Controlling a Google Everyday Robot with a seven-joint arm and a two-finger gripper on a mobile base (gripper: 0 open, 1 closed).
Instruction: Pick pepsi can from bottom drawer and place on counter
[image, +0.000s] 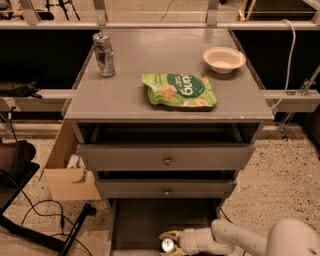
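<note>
Grey matte desk (155, 55), seen from the front & above. On it are a silver can (104, 54) at 10 o'clock, a pale bowl (224, 59) at 2 o'clock and a green snack bag (179, 91) near the centre, all well apart.

Under the top are 2 grey drawers w/ small round knobs, the upper drawer (167, 156) and the middle drawer (166, 189). The bottom drawer (150, 220) stands open and has a dark floor.

The pepsi can (167, 245) is in it at 6 o'clock; only its silver top shows. The pincer (166, 244) is low in this drawer, w/ tan fingers (170, 233) on both sides of the can, closed on it. The white arm (220, 239) comes in from 4 o'clock.

Room: speckled floor (280, 185), a cardboard box (70, 175) at 9 o'clock of the cabinet and black cables (35, 220) at 8 o'clock.
</note>
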